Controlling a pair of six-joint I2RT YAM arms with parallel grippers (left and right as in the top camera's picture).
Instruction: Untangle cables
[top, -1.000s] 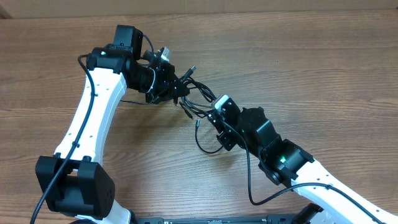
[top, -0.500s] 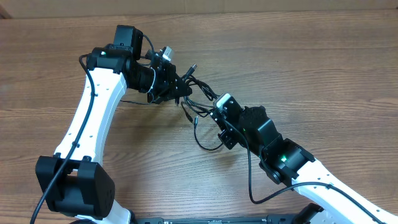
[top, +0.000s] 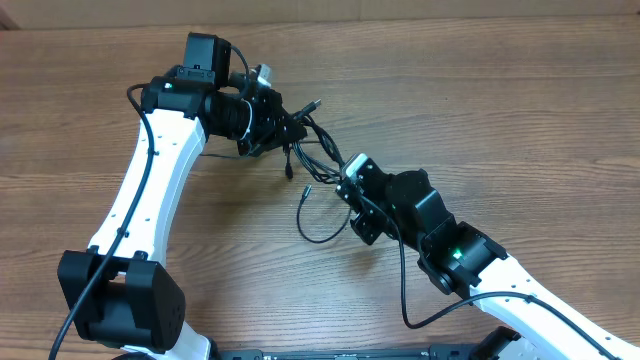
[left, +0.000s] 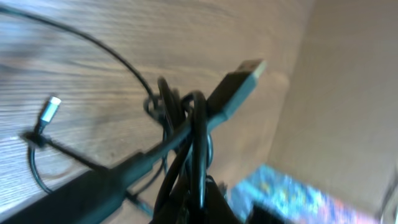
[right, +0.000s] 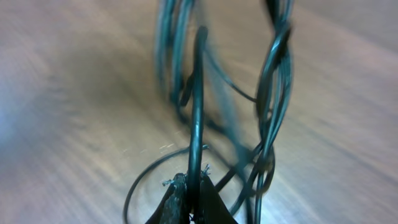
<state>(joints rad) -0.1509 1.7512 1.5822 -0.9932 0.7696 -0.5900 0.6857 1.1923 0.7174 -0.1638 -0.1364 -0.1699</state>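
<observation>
Cables (top: 312, 158): one black tangle, upper-mid table (top: 500, 110), strung btwn the two grippers.

Left gripper (top: 284, 130): jaws together, clamped on the upper-left end of the bundle. Left wrist cam shows several strands bunching and crossing as they run down to the bottom of frame; the fingers themselves aren't clear there. USB plug (left: 241, 82) sticks up and to the right out of the knot, off the wood. Silver-tipped plug (left: 51, 107) is out to the left on a thin strand over the wood grain. Can't tell if it touches.

Right gripper (top: 342, 182): jaws pinched tight on a single strand at the lower-right end of the tangle. Right wrist cam shows the fingertips (right: 174, 202) meeting on one cord that runs straight up from the pinch. Twisted strands (right: 273, 81) hang to its right, more strands to the upper left, all blurred.

Slack loop (top: 318, 225) curves over the table just left of the right gripper, w/ a free plug end (top: 305, 190) at its upper left.

Grippers are near each other but apart, w/ only cable btwn them. Left one is nearer the far edge, right one nearer table centre.
</observation>
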